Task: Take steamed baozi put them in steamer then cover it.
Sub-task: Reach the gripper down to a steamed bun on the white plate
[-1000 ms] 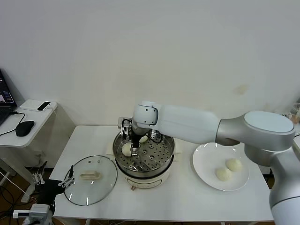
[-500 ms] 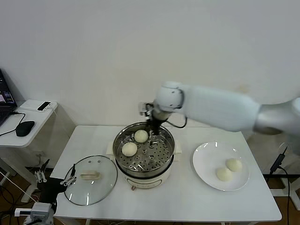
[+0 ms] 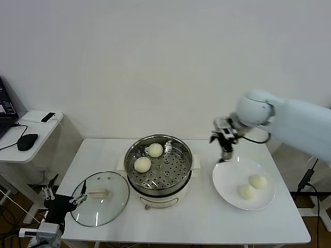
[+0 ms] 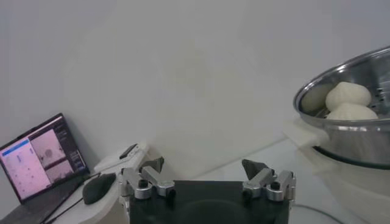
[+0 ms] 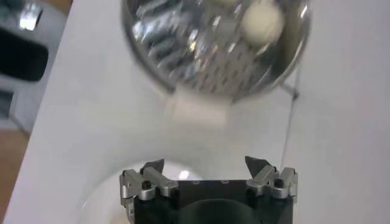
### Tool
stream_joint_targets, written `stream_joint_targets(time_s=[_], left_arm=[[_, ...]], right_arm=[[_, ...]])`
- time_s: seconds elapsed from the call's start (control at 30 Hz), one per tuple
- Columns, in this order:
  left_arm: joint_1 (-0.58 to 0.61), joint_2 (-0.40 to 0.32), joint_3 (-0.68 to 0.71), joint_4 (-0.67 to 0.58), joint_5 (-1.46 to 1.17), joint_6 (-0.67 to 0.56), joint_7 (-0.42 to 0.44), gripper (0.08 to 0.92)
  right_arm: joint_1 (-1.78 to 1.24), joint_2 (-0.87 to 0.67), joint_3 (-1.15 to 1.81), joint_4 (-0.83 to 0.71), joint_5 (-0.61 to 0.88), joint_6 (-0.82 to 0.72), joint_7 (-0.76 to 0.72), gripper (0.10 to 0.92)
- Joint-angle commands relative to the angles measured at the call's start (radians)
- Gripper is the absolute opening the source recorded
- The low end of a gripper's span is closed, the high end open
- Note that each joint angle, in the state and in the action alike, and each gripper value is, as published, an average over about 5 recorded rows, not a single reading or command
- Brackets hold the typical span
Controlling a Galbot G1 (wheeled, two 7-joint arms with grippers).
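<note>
The steel steamer on its cream base stands mid-table with two off-white baozi inside, one at the back and one at the left. Two more baozi lie on the white plate at the right. The glass cover with its cream handle lies flat on the table left of the steamer. My right gripper is open and empty, hovering over the plate's back-left edge; its wrist view shows the steamer with one baozi. My left gripper is open and empty, held well above table height at the table's left.
A side desk at the far left holds a mouse, a laptop edge and a small white box. The table's front edge lies just below the cover and plate. A wall stands close behind the table.
My right gripper left a second baozi in the steamer, rose out and swung right to above the plate's back-left edge. The left arm stayed nearly still.
</note>
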Motion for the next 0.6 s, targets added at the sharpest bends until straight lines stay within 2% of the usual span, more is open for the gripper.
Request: stream_joint_targets(time_s=[0.03, 0.33, 0.6], left_arm=[[-0.001, -0.001, 0.009, 0.006, 0.003, -0.001, -0.001, 0.823], [-0.002, -0.006, 0.021, 0.011, 0.016, 0.001, 0.000, 0.823], [0.001, -0.018, 0.022, 0.013, 0.026, 0.003, 0.001, 0.823]], right_arm=[[-0.154, -0.288, 0.066, 0.082, -0.222, 0.110, -0.039, 0.823], [-0.579, -0.357, 0.391, 0.058, -0.315, 0.130, -0.016, 0.823], [-0.818, -0.272, 0.601, -0.033, -0.368, 0.127, 0.016, 0.823]])
